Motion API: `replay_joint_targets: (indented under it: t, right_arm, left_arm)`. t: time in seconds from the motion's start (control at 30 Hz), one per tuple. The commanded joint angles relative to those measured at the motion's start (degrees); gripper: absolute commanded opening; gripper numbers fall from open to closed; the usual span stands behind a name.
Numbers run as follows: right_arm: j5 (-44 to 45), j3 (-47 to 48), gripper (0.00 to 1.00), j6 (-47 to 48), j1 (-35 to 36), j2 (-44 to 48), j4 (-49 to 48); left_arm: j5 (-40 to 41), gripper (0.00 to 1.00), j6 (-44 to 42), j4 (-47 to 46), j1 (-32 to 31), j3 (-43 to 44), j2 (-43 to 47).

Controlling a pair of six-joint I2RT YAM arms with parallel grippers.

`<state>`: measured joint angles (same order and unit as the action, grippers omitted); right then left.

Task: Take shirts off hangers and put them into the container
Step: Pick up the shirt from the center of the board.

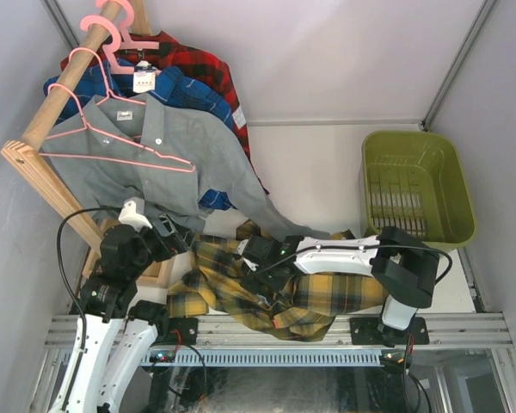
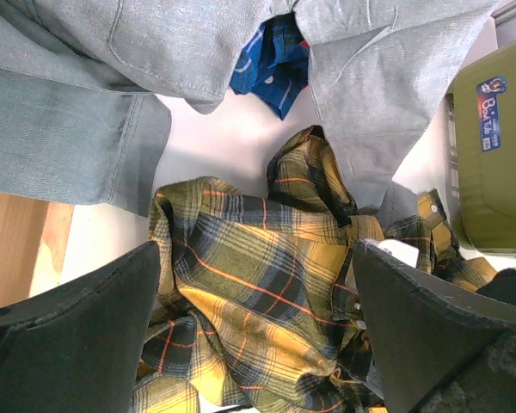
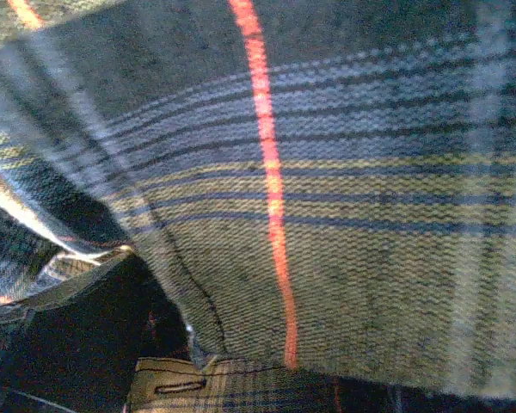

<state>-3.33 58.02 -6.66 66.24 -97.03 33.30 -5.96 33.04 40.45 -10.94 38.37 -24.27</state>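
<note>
I've got one shirt [image 1: 241,297] lying on the table [image 1: 318,172] just ahead of the arm bases, with the right gripper [image 1: 256,254] over its middle and the left gripper [image 1: 174,234] at its left edge. Behind and to the left, three shirts [image 1: 172,172] hang on hangers [image 1: 112,161] from the rail [image 1: 64,95]. The container [image 1: 464,194] stands far right.

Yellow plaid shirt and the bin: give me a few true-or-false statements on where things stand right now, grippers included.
1. The yellow plaid shirt lies crumpled on the table, off any hanger. True.
2. The green container holds a shirt. False: no shirt is in it.
3. The grey shirt hangs at the wooden rail. True.
4. The left gripper is shut on a grey sleeve. False: its jaws stand open over the yellow plaid shirt, gripping nothing.
5. The right gripper is raised over the green container. False: it is down at the yellow plaid shirt, whose cloth fills its wrist view.
</note>
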Motion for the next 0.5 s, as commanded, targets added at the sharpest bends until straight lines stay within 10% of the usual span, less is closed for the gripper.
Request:
replay_joint_targets:
  t: [0.0, 0.27, 0.47]
  right_arm:
    - [7.72, -1.59, 0.84, -9.24, 1.53, -8.7, -0.77]
    - [17.17, -2.35, 0.03, -12.07, 4.72, 7.95, -2.89]
    - [28.51, -4.03, 0.0, -10.23, 2.73, 34.41, -7.87]
  left_arm:
    - [0.19, 0.95, 0.2, -1.52, 0.41, 1.88, -0.67]
    - [2.09, 0.95, 0.29, -0.42, 0.4, 0.92, 0.92]
    - [3.43, 0.95, 0.42, -0.63, 0.46, 1.0, 1.28]
